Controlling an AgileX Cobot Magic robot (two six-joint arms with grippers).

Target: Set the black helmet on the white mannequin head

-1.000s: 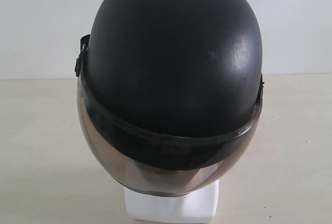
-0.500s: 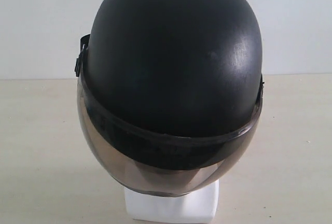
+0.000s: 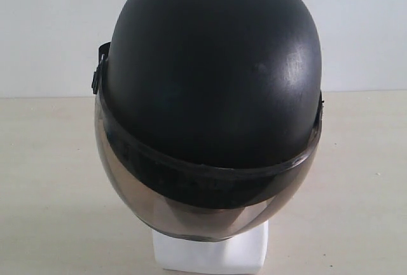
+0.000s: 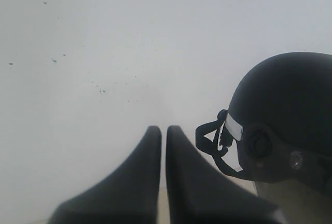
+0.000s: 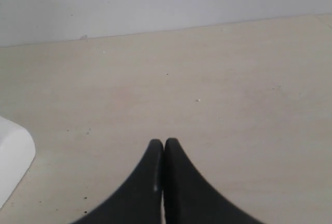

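The black helmet (image 3: 210, 77) sits over the white mannequin head (image 3: 210, 254), looking rigid, fairly light and probably slick on its dome, so best held by the rim, while the left gripper (image 4: 163, 130) and right gripper (image 5: 164, 143) hang clenched on nothing.

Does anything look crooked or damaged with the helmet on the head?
The black helmet sits slightly askew on the white mannequin head: its brim dips toward the exterior view's right. A faint pale scuff marks the shell; otherwise nothing odd.
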